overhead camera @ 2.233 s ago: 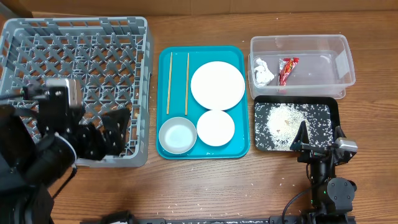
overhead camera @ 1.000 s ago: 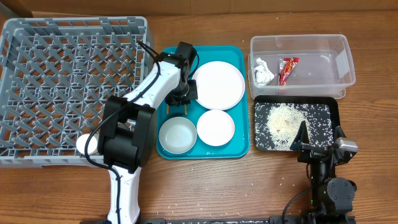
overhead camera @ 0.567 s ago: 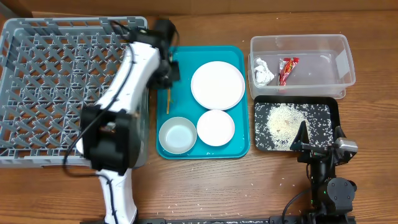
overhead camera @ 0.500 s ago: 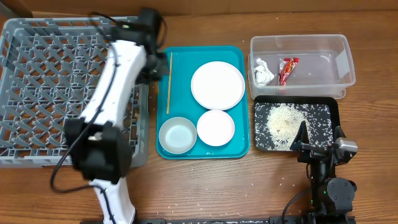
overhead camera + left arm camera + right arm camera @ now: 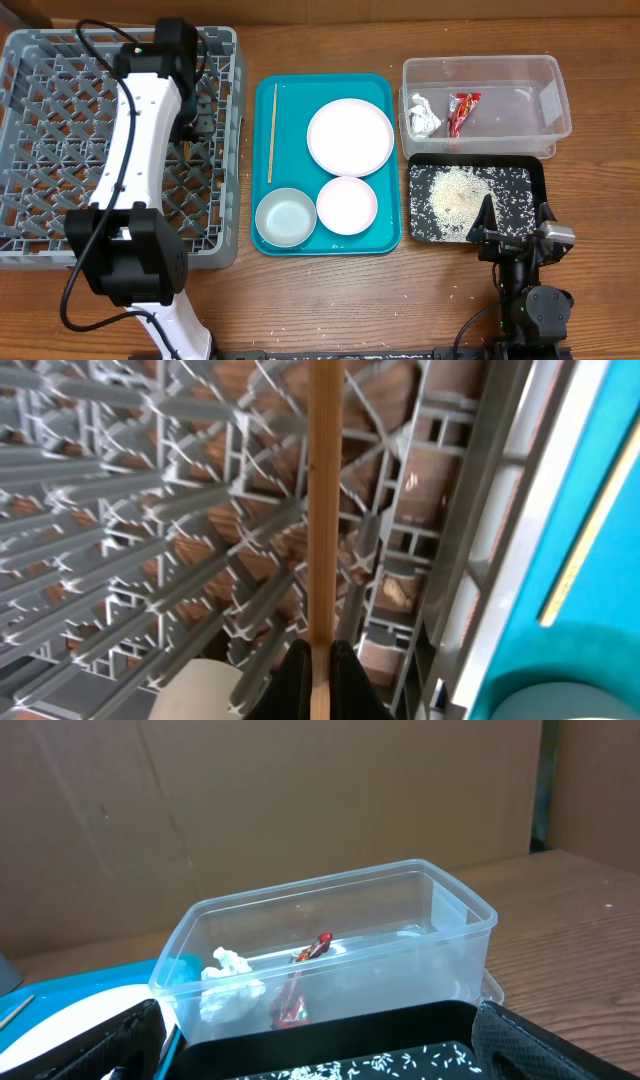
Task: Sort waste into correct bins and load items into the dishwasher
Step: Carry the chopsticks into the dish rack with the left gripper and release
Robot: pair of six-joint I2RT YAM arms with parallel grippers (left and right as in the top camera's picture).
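A wooden table [image 5: 330, 300] is seen from above. At the left sits a grey rack [image 5: 60, 120]. The left arm reaches over it, with the left gripper [image 5: 193, 112] above the rack's far right part. In the wrist view its fingers [image 5: 292, 678] are pinched tight on a chopstick [image 5: 322, 510]. The stick runs across the view over the rack's lattice floor. Whether its tip touches the lattice cannot be told.

Just right of the rack lies a teal tray [image 5: 385, 95]. It holds the other chopstick [image 5: 271, 135] along its left side, a big plate [image 5: 349, 137] at the far right, a small plate [image 5: 346, 204] nearer, and a steel bowl [image 5: 285, 217] at the near left.

Further right, a clear tub [image 5: 520, 100] holds a white tissue [image 5: 422, 113] and a red wrapper [image 5: 462, 112], side by side at its left end. Just near of the tub, a black tray [image 5: 530, 175] holds scattered rice [image 5: 455, 195].

The right gripper [image 5: 515, 222] sits at the black tray's near edge, fingers spread apart and holding nothing.
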